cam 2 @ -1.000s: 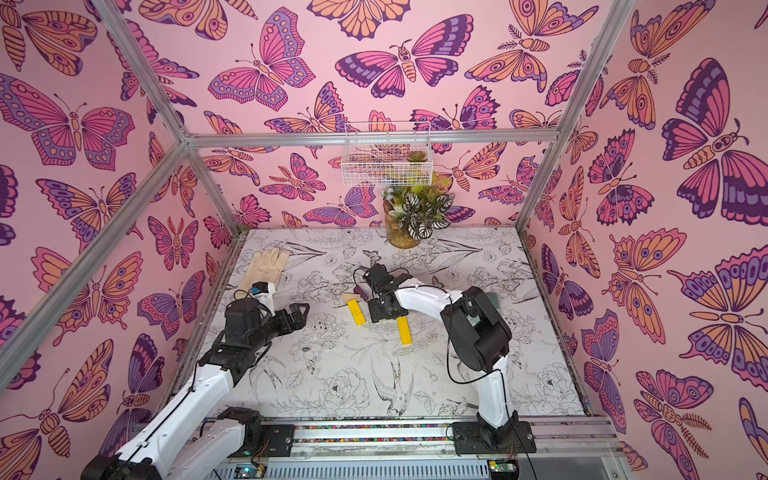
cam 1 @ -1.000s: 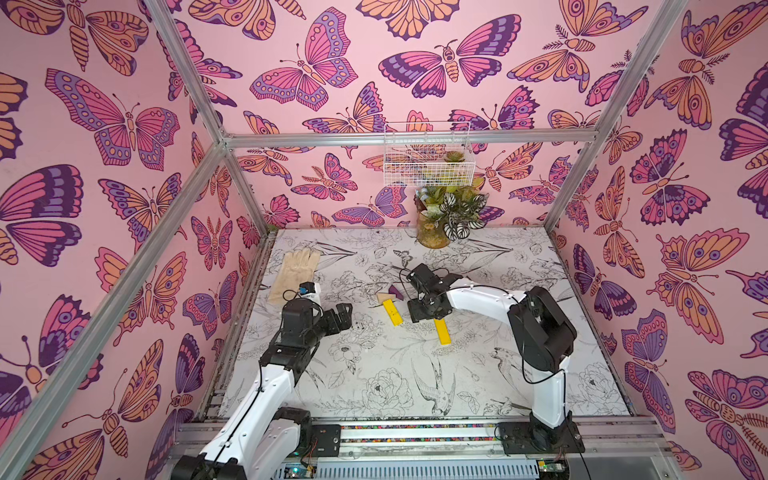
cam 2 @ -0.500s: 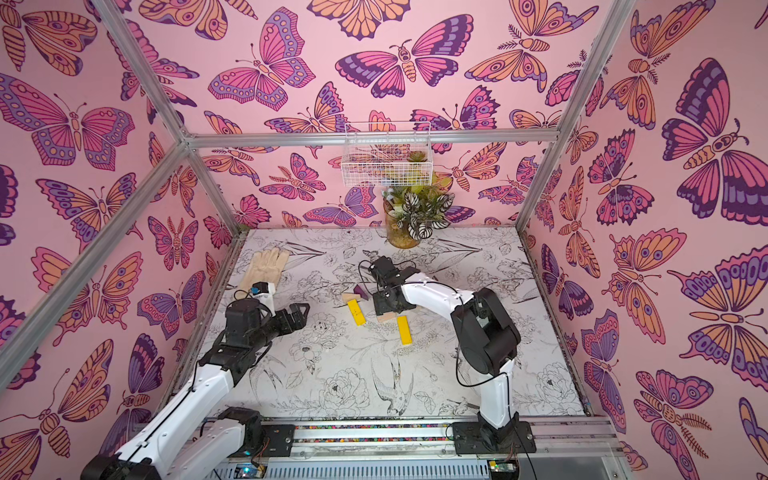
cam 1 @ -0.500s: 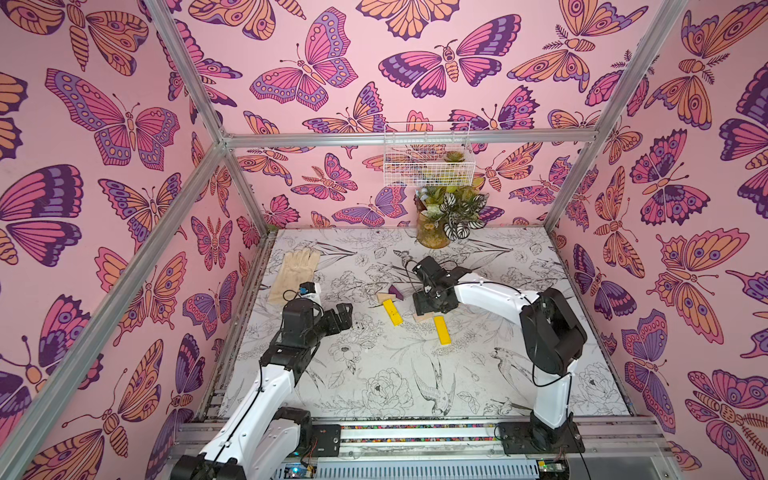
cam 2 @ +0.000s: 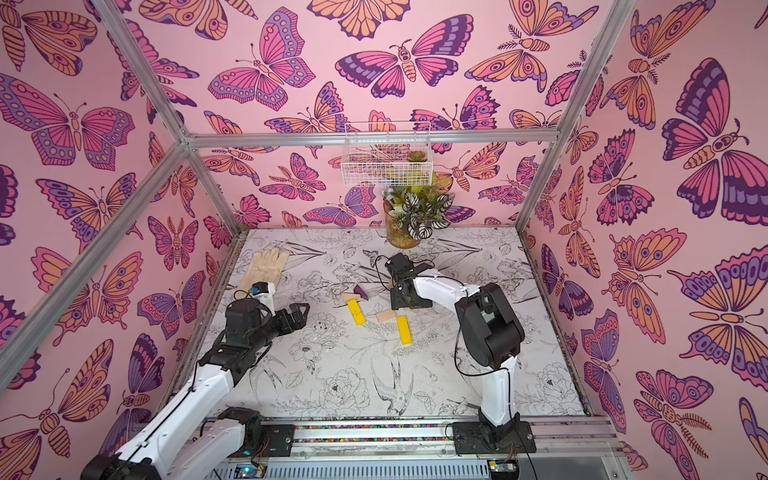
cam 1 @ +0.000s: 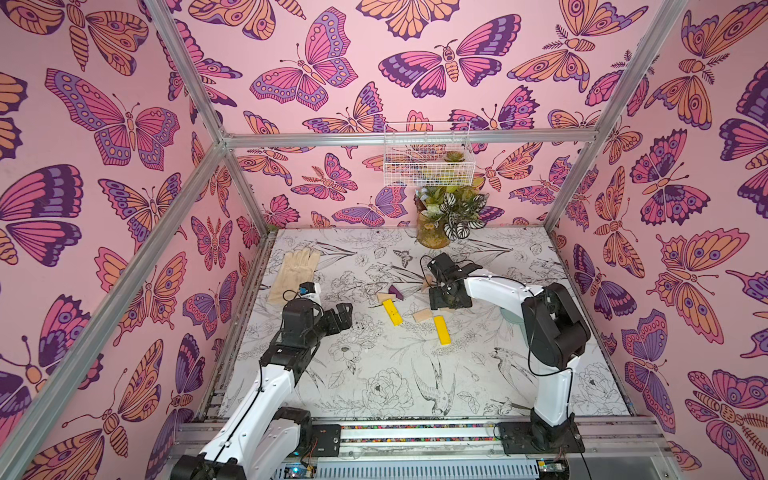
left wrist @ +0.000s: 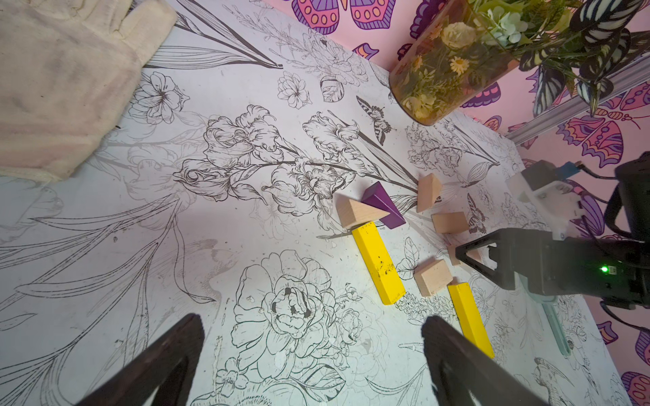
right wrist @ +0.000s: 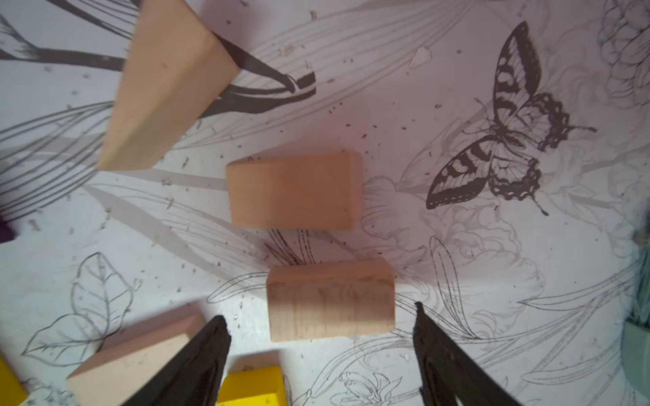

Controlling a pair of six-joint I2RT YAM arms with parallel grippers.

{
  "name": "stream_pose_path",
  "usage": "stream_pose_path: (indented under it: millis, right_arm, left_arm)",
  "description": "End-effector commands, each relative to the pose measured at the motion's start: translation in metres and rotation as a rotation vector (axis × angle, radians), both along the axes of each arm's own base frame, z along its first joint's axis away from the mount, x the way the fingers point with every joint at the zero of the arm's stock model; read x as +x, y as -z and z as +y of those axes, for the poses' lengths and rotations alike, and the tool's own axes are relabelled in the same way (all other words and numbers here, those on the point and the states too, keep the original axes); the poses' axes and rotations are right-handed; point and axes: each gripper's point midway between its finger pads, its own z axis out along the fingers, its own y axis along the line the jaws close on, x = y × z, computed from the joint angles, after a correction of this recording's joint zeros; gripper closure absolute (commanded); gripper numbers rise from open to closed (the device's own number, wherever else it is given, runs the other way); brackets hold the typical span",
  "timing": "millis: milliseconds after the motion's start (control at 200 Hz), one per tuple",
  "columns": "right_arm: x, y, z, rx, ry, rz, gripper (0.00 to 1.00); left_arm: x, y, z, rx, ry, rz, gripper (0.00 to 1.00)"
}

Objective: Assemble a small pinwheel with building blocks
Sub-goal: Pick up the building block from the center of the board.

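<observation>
Around a beige block [right wrist: 330, 300], right fingers [right wrist: 197, 369] apart, clear of it; left fingers [left wrist: 158, 369] wide apart, empty.

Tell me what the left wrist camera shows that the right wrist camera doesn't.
Only the left wrist view shows the cream fabric glove, the glass vase of flowers and the open left gripper. Only the right wrist view shows whole the pale beige rectangular wooden block at the tips of the open right gripper. Both show a beige triangular wooden wedge and a flat yellow wooden bar.
</observation>
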Motion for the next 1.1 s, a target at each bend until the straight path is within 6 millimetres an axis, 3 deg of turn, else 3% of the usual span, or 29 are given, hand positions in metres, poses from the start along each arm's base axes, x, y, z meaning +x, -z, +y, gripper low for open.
stream_pose_path:
  millis: [0, 366, 481, 741, 1097]
  right_arm:
    - [-0.001, 0.015, -0.009, -0.011, 0.039, 0.033, 0.16]
    - [0.000, 0.035, -0.007, 0.010, 0.012, 0.059, 0.23]
    - [-0.005, 0.038, -0.004, 0.036, 0.010, 0.069, 0.32]
    - [-0.031, 0.032, -0.002, 0.068, -0.004, 0.065, 0.48]
    - [-0.071, 0.025, 0.022, 0.081, -0.089, 0.077, 0.51]
  left_arm:
    - [-0.005, 0.006, -0.001, -0.003, 0.002, 0.021, 0.00]
    - [-0.006, 0.008, -0.003, -0.009, 0.004, 0.028, 0.00]
    - [-0.006, 0.006, -0.003, -0.010, 0.001, 0.024, 0.00]
    - [-0.005, 0.006, -0.004, -0.014, 0.001, 0.028, 0.00]
    - [-0.006, 0.009, -0.008, -0.019, 0.002, 0.037, 0.00]
